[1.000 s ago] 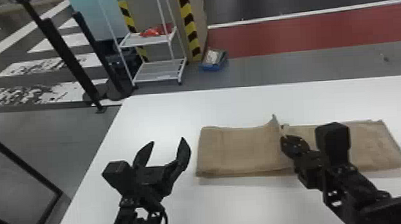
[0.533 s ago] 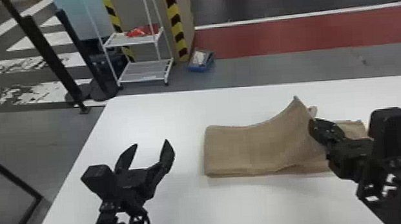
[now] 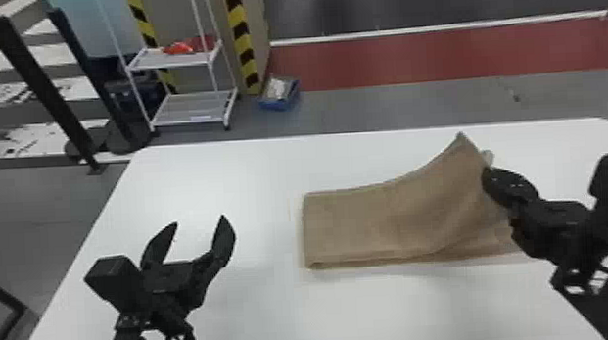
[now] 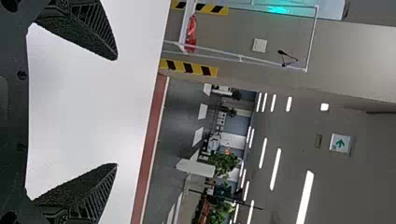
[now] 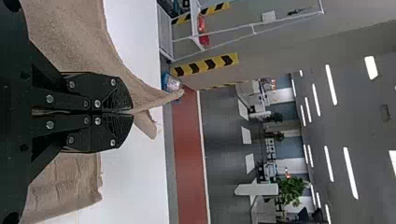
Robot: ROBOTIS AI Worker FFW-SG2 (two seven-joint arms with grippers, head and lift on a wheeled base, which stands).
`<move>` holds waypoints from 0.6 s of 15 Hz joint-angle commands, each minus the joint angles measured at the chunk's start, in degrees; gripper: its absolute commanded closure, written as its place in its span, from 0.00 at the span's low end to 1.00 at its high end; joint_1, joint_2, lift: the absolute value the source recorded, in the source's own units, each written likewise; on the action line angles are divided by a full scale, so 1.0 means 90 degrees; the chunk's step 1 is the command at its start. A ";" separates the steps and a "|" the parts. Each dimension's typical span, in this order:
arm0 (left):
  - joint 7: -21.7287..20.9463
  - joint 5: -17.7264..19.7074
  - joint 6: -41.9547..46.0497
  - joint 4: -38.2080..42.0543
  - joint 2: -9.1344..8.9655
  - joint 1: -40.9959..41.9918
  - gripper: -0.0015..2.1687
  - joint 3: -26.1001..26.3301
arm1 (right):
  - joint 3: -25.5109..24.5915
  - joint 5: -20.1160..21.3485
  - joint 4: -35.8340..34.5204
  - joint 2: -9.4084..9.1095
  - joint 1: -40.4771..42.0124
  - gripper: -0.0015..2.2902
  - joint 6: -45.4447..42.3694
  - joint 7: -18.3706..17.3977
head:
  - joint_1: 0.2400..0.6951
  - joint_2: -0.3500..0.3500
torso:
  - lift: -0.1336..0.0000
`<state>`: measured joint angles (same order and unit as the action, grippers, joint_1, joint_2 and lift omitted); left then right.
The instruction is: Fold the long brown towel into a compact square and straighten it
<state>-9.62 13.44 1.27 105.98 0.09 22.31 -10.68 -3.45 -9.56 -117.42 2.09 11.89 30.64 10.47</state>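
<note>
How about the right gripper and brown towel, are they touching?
Touching. The right wrist view shows the right gripper with jaws shut on the brown towel.

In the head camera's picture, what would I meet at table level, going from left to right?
Left gripper, its fingers open → brown towel, partly lifted → right gripper, shut on the towel's raised part.

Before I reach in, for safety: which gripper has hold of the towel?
The right gripper: it is shut on the towel where the cloth rises; the left gripper stands open, holding nothing.
</note>
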 commanded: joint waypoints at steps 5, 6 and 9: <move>-0.0025 -0.0009 0.0000 -0.0066 -0.0026 -0.0018 0.03 0.0054 | -0.0388 0.0027 0.0810 -0.0028 -0.0403 0.00 0.0614 -0.0011 | 1.00 0.61 | 0.06; -0.0025 0.0001 0.0000 -0.0076 -0.0026 -0.0009 0.03 0.0044 | -0.0466 -0.0002 0.0810 -0.0028 -0.0413 0.00 0.0653 -0.0001 | 1.00 0.61 | 0.06; -0.0035 0.0001 0.0000 -0.0086 -0.0026 -0.0009 0.03 0.0025 | -0.0730 0.0037 0.0751 0.0002 -0.0433 0.02 0.1122 0.0028 | 1.00 0.57 | 0.06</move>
<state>-9.92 13.41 1.27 105.22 0.09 22.23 -10.42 -8.96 -9.47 -110.31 1.94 8.15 38.70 10.65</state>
